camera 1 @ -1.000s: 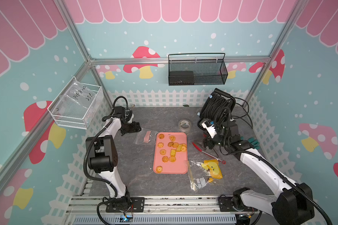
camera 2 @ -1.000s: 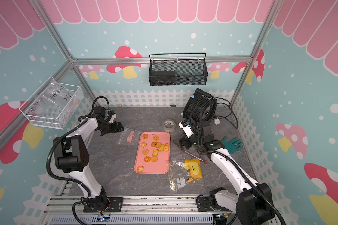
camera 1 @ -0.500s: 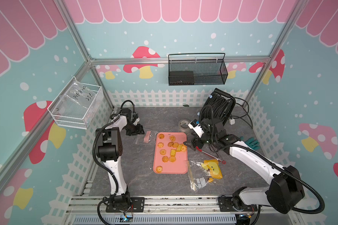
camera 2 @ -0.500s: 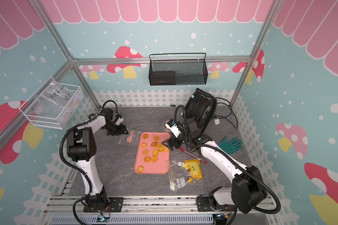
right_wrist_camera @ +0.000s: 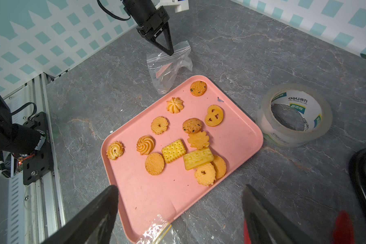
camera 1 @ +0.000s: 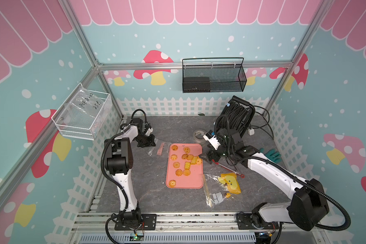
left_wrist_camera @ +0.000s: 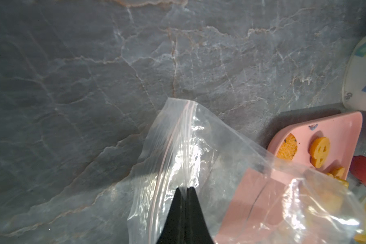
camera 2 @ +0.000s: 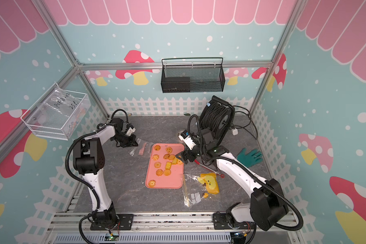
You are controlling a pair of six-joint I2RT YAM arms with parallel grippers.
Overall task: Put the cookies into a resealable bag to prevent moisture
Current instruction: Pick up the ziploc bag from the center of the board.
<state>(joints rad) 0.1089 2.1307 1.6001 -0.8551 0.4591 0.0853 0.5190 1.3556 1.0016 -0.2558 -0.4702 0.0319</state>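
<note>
Left wrist: bag (left_wrist_camera: 188, 147) inside left tool (left_wrist_camera: 184, 188)

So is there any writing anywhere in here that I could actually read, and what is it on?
"deli" with "得力", and "高透明" on a green patch: inside the tape roll.
"8-02" and "25", handwritten, other letters unclear: clear bag in the wall basket.
Embossed marks on the rectangular biscuit: too blurred to read.
</note>
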